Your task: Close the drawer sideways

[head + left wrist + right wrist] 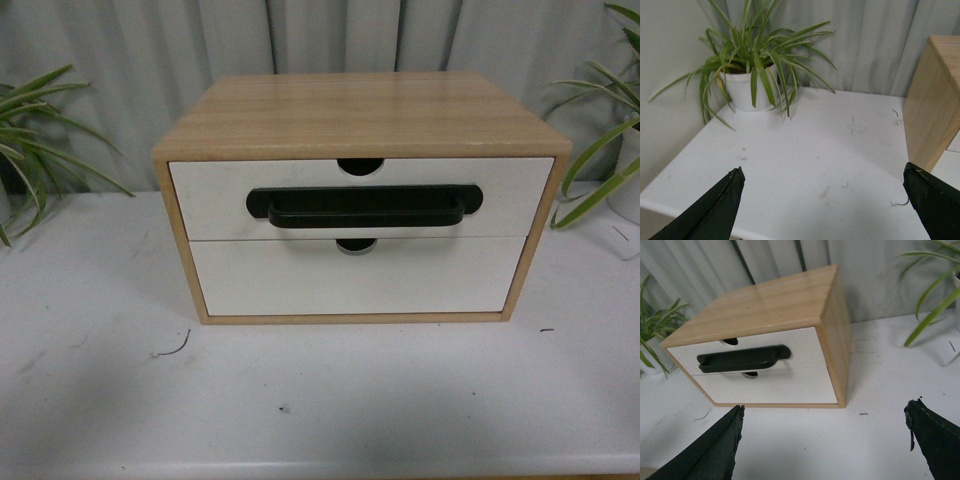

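The drawer (215, 195) sits in the cabinet's (360, 110) upper slot, its front apparently flush, so closing looks done. Any finishing push should land squarely beside the handle (365, 207). Over the desk (320, 400), the left end effector (822, 170) and right end effector (825, 410) gape wide, empty. The flanking potted plants (40, 130) obstruct nothing.

Left hand (822, 168) gaping wide, right hand (825, 405) gaping equally wide

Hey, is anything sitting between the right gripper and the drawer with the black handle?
Nothing visible does. Only bare table lies between the right gripper, fingers wide apart, and the drawer.
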{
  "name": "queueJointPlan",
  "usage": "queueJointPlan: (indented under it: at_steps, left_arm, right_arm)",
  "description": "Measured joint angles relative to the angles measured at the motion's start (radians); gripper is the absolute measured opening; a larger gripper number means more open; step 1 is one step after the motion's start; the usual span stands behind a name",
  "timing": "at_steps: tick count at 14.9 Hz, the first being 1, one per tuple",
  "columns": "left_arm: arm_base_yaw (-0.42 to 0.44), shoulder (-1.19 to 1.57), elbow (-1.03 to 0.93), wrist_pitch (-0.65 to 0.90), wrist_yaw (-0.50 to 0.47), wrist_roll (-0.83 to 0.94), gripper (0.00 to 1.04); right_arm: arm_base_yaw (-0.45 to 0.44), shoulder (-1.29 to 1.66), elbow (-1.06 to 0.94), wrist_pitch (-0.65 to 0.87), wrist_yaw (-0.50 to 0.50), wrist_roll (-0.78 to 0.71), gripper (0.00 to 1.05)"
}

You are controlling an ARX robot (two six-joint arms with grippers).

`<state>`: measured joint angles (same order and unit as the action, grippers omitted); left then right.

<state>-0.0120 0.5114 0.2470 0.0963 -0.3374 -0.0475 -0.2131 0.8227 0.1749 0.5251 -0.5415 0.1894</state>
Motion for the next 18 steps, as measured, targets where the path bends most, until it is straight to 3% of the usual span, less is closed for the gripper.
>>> queueJointPlan:
  at_steps: [1,2,3,4,5,7,8,9,10,12,18]
  left_arm:
    - [0.093,-0.122,-0.061,0.012,0.133,-0.017,0.94]
    - [0.247,-0.264,-0.115,-0.043,0.366,0.007,0.81]
    - [0.314,-0.365,-0.157,-0.09,0.492,0.018,0.7]
    - [0.264,-0.412,-0.167,-0.086,0.571,0.029,0.58]
    - [0.215,-0.427,-0.167,-0.089,0.558,0.031,0.45]
    - [0.169,-0.444,-0.182,-0.095,0.494,0.032,0.21]
    - [0.067,-0.461,-0.19,-0.105,0.385,0.032,0.09]
    - [0.0,-0.466,-0.194,-0.104,0.359,0.035,0.02]
    - [0.008,-0.468,-0.199,-0.104,0.34,0.037,0.02]
    - [0.011,-0.498,-0.235,-0.112,0.336,0.037,0.02]
    - [0.012,-0.503,-0.235,-0.1,0.336,0.037,0.02]
  right_arm:
    - [-0.059,-0.019,-0.011,-0.025,-0.033,0.016,0.98]
    - [-0.099,-0.053,-0.024,0.011,-0.012,0.015,0.96]
    - [-0.076,-0.124,-0.044,0.021,0.133,-0.056,0.84]
    - [-0.051,-0.194,-0.048,-0.037,0.231,-0.116,0.72]
    - [-0.024,-0.254,-0.05,-0.085,0.307,-0.148,0.59]
    - [0.043,-0.325,-0.079,-0.126,0.362,-0.176,0.34]
    - [0.059,-0.349,-0.094,-0.142,0.38,-0.182,0.24]
    - [0.077,-0.379,-0.107,-0.161,0.402,-0.183,0.11]
    - [0.094,-0.411,-0.115,-0.177,0.422,-0.188,0.02]
    - [0.217,-0.471,-0.131,-0.22,0.524,-0.188,0.02]
    - [0.213,-0.596,-0.163,-0.297,0.542,-0.19,0.02]
